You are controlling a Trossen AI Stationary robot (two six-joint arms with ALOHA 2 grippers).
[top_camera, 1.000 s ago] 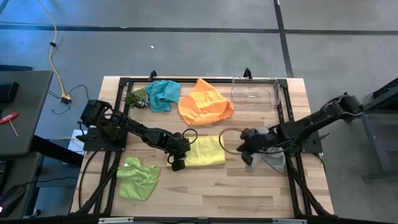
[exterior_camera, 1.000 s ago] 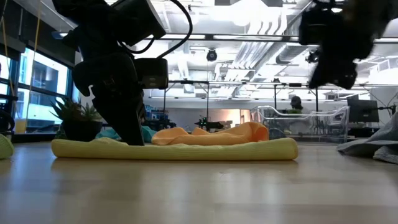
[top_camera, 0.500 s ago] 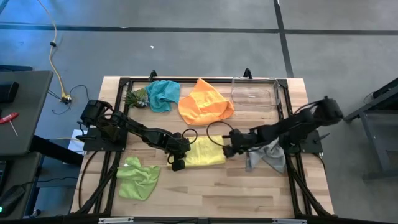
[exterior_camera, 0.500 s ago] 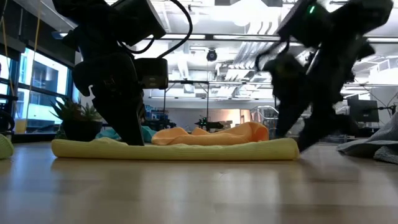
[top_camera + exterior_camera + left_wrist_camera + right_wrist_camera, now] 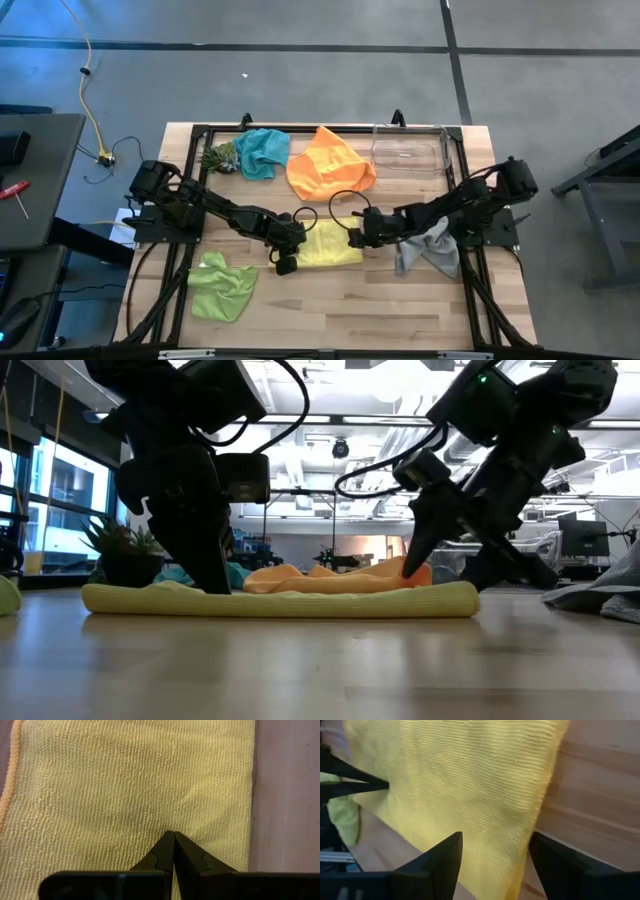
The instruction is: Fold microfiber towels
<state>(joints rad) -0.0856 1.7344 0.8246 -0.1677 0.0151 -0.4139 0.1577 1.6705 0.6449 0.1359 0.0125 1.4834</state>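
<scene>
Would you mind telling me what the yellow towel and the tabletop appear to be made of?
Yellow towel: soft knitted cloth, likely microfiber, matte, with fine ribbed loops. Tabletop: pale wood, seemingly smooth, showing plank seams and grain.

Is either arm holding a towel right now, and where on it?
Neither. The left gripper presses shut on the yellow towel; the right gripper straddles its edge, open.

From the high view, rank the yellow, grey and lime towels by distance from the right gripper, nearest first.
1. Yellow towel: directly under the right gripper, at its right edge.
2. Grey towel: just to its right.
3. Lime towel: front left corner.
</scene>
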